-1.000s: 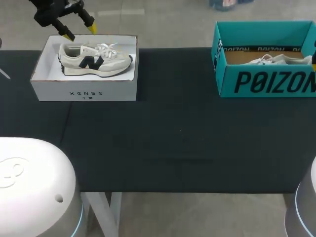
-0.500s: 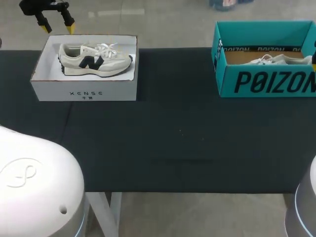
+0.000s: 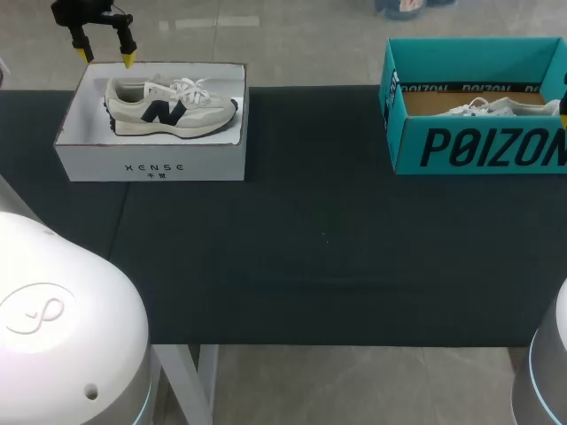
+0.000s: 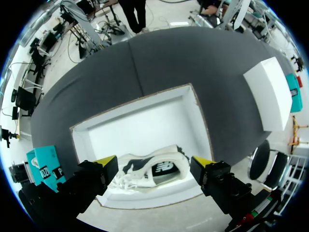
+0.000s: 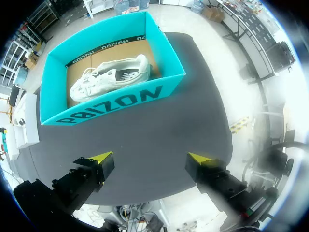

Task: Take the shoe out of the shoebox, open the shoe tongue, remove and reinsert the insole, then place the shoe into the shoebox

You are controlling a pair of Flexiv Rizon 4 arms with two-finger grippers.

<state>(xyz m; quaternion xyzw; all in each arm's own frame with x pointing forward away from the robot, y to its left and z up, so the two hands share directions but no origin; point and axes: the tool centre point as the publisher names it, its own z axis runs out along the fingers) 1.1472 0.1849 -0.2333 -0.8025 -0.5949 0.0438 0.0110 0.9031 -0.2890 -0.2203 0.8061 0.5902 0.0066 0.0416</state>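
A cream sneaker (image 3: 170,106) with a dark side logo stands upright in the white shoebox (image 3: 151,159) at the table's far left. My left gripper (image 3: 105,50) hangs open above the box's far left corner; in the left wrist view the sneaker (image 4: 153,172) shows between its yellow tips, well below my left gripper (image 4: 154,162). A white shoe (image 3: 496,107) lies in the teal shoebox (image 3: 483,146) at the far right. My right gripper (image 5: 149,157) stands open high over the table, the teal shoebox (image 5: 116,104) and its white shoe (image 5: 110,77) ahead of it.
The dark cloth-covered table (image 3: 328,239) stretches bare between the two boxes. White arm bases sit at the near left (image 3: 62,328) and near right (image 3: 549,372) corners.
My left gripper swung left from above the white box's back edge, then came slightly right and down toward the box's far left corner. The shoes and boxes have stayed put.
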